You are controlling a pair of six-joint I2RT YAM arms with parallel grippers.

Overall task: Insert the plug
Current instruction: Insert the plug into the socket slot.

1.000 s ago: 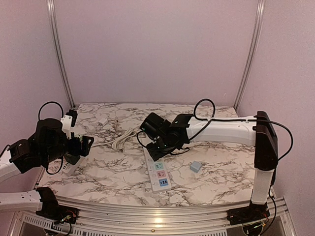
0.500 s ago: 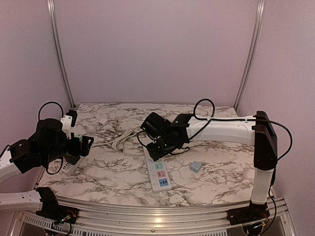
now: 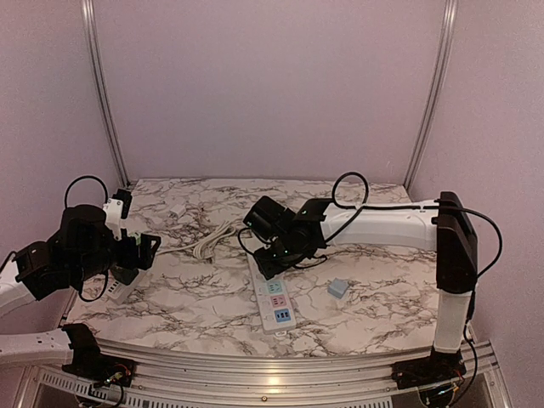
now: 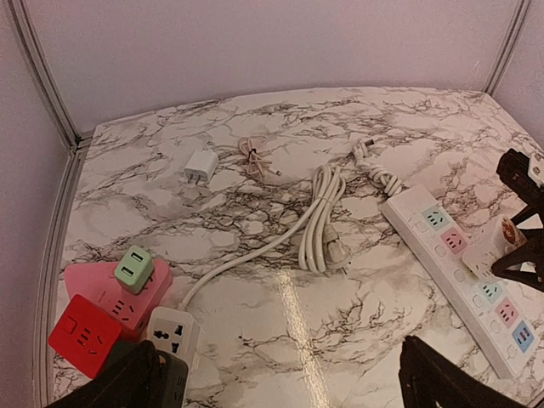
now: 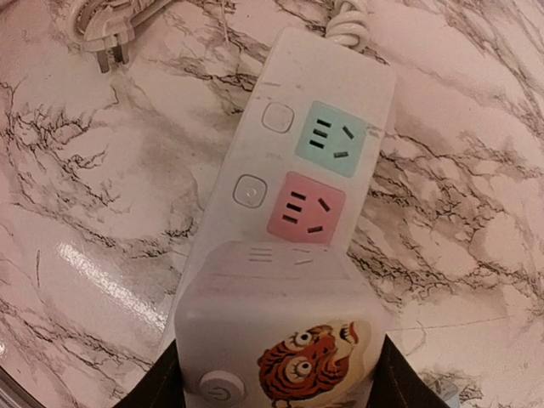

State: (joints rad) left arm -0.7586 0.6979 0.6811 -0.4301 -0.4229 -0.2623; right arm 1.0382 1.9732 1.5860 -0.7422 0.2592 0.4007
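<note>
Right pincer (image 5: 276, 378): partly closed, clamped on the two side faces of the plug (image 5: 272, 327), a white cube with a tiger sticker and a round button on top. Gripping the sides leaves the underside free. I judge the prongs to be there, but they are hidden from me.

Position: the plug is over the power strip (image 5: 331, 76), which lies flat on the table (image 3: 374, 314). It sits just beside the pink socket (image 5: 306, 206), with the green socket (image 5: 331, 138) beyond that; both are uncovered. The plug's body hides the strip beneath it, so I cannot tell whether it touches or whether the prongs are in a socket.

Left pincer (image 4: 280, 374): fully open, holding nothing, well apart at the left of the table, presumably parked out of the way.

Judgement: aligning stage, insertion unconfirmed. The next move calls for prongs squared to the slots, then a straight push down.
</note>
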